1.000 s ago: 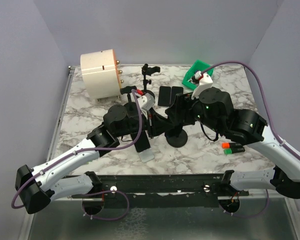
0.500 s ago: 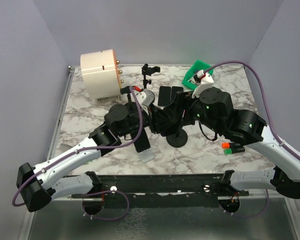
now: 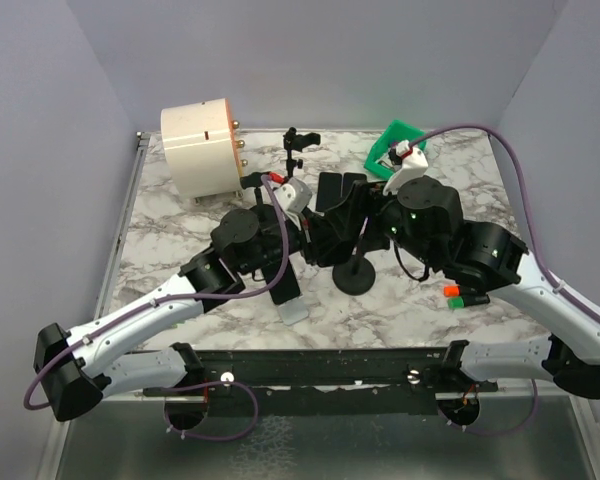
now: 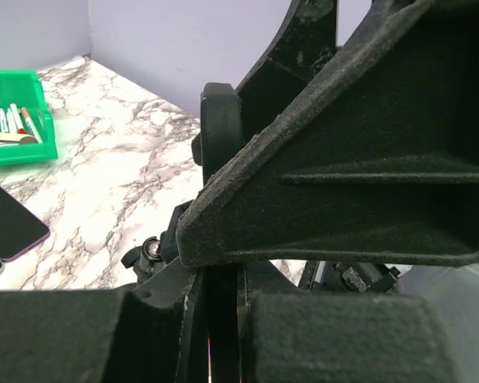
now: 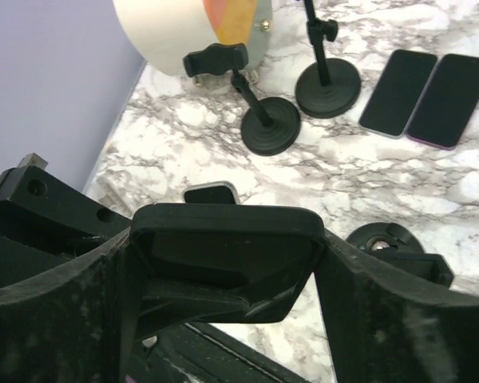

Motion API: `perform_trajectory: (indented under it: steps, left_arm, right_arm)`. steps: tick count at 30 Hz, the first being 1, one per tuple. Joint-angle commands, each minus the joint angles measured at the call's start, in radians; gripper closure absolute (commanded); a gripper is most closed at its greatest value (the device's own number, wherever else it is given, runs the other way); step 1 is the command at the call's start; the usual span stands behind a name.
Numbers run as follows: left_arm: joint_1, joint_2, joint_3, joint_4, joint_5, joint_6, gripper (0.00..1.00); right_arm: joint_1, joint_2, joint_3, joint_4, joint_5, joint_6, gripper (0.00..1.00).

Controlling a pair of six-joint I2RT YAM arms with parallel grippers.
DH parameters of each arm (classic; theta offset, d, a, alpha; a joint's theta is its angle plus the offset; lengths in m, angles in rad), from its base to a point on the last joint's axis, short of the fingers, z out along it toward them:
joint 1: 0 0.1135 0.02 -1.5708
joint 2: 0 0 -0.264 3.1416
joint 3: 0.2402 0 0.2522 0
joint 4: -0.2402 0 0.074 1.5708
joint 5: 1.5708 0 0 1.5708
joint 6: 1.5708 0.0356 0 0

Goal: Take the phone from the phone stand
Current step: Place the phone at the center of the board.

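There are two robot arms: one left arm [image 3: 145,318] and one right arm [image 3: 555,300].

There are three phone stands: one far stand [image 5: 329,84], one left stand [image 5: 265,128] next to it, and one middle stand [image 3: 355,277].

There are four phones. A first phone [image 3: 329,192] and a second phone [image 3: 352,186] lie side by side at the far middle. A third phone [image 3: 285,285] lies near. A fourth phone [image 5: 223,259] is up in the middle.

There is one big white drum [image 3: 202,148] at the far left, and one green tray [image 3: 395,128] at the far right. Two little things, one orange and black and one green and black, sit on the right.
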Motion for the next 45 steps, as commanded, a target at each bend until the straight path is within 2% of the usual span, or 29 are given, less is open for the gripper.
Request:
perform_trajectory:
  steps: [1,2,5,10,16,21,24,33,38,41,43,45]
  left_arm:
    - [0.0,-0.069,-0.031,0.071,-0.009,-0.038,1.0]
    - [0.0,-0.08,-0.037,0.077,-0.007,-0.043,1.0]
    - [0.0,-0.112,-0.05,0.089,-0.002,-0.055,1.0]
    - [0.0,-0.155,-0.073,0.112,-0.011,-0.101,1.0]
    - [0.0,-0.226,-0.099,0.232,0.003,-0.252,1.0]
    - [0.0,-0.246,-0.089,0.304,0.06,-0.352,1.0]
    - [0.0,-0.26,-0.085,0.335,0.081,-0.38,1.0]
    - [0.0,-0.28,-0.09,0.381,0.113,-0.419,1.0]
    - [0.0,-0.276,-0.085,0.389,0.131,-0.426,1.0]
    - [0.0,-0.28,-0.093,0.399,0.144,-0.423,1.0]
    - [0.0,-0.282,-0.099,0.407,0.151,-0.427,1.0]
    - [0.0,-0.289,-0.104,0.411,0.15,-0.427,1.0]
  right_arm:
    - [0.009,-0.088,-0.041,0.149,-0.149,-0.043,0.11]
    - [0.009,-0.107,-0.055,0.161,-0.156,-0.051,0.02]
    - [0.009,-0.173,-0.105,0.211,-0.185,-0.067,0.0]
    - [0.009,-0.285,-0.196,0.308,-0.294,-0.109,0.0]
    - [0.009,-0.454,-0.453,0.531,-0.497,-0.173,0.04]
    - [0.009,-0.449,-0.505,0.605,-0.602,-0.174,0.1]
    - [0.009,-0.425,-0.506,0.619,-0.627,-0.165,0.16]
    - [0.009,-0.392,-0.534,0.777,-0.751,-0.125,0.44]
    - [0.009,-0.366,-0.549,0.84,-0.779,-0.085,0.47]
    - [0.009,-0.335,-0.537,0.844,-0.795,-0.07,0.53]
    - [0.008,-0.323,-0.533,0.845,-0.798,-0.065,0.6]
    - [0.009,-0.321,-0.536,0.858,-0.794,-0.06,0.73]
